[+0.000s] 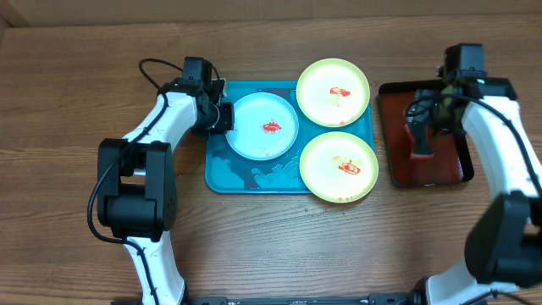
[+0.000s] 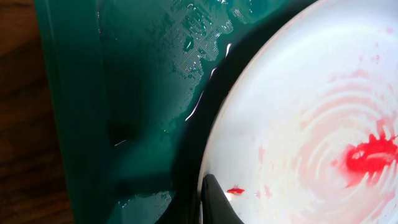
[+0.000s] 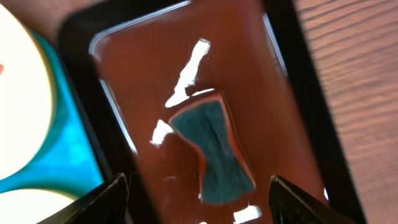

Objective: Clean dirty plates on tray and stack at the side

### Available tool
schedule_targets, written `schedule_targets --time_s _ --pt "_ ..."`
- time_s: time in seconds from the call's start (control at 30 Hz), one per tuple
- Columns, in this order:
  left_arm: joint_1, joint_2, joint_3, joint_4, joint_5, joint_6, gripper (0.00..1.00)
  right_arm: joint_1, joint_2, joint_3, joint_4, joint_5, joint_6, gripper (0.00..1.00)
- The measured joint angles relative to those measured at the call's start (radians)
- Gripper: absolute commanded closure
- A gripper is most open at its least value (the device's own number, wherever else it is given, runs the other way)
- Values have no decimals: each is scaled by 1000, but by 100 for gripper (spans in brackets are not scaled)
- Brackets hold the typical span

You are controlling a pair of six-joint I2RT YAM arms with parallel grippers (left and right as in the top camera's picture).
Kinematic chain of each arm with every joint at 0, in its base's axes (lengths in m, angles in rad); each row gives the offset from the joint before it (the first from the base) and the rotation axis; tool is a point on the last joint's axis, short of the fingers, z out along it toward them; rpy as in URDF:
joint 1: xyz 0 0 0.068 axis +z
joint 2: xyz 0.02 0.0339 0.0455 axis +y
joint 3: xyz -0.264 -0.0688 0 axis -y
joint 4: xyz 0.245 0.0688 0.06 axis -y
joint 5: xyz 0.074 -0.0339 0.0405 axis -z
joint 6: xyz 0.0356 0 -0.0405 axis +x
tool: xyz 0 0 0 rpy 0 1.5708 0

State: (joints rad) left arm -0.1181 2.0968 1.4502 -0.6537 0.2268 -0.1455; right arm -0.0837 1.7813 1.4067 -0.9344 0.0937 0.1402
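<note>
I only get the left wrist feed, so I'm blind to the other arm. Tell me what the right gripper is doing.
Observer: The right gripper hangs open above a sponge lying in the dark-red tray, right of the teal tray.
Operator: Count the plates.
Observer: Three on the teal tray: the blue-white plate in your view, plus the rear yellow-green plate and the front yellow-green plate, both red-smeared.
Operator: Place my left gripper.
Observer: The left gripper sits shut at the blue-white plate's left rim.

The wet teal tray (image 1: 222, 174) is loaded with a blue-white plate (image 1: 263, 126) at left and, at right, a far yellow-green plate (image 1: 333, 91) and a near yellow-green plate (image 1: 339, 167), each laid flat and smeared red at centre.
</note>
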Motion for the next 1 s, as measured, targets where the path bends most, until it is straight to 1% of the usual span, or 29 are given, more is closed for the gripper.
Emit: schedule_targets --time_s 0.17,0.37,0.43,0.5,0.57,0.77,0.83,0.93,0.97,1.0 --pt "0 0 0 0 2 3 96 -1 111 0 42 0 -57 29" --pt "0 0 0 -1 2 8 96 -7 194 0 -21 0 -92 29" --pt "0 0 0 -4 4 8 96 -11 210 0 -31 1 -100 32" --pt "0 0 0 -6 5 8 96 -13 223 0 -29 0 -108 38" --pt "0 0 0 -6 5 8 96 -14 234 0 -24 2 -123 49" --pt "0 0 0 -6 5 12 96 -14 242 0 -5 17 -140 60" --pt "0 0 0 -6 5 13 96 -14 243 0 -3 22 -145 68" --pt "0 0 0 -6 6 15 96 -15 243 0 -1 32 -144 76" --pt "0 0 0 -6 6 15 96 -14 243 0 -1 36 -143 80" --pt "0 0 0 -6 6 15 96 -14 243 0 0 43 -149 96"
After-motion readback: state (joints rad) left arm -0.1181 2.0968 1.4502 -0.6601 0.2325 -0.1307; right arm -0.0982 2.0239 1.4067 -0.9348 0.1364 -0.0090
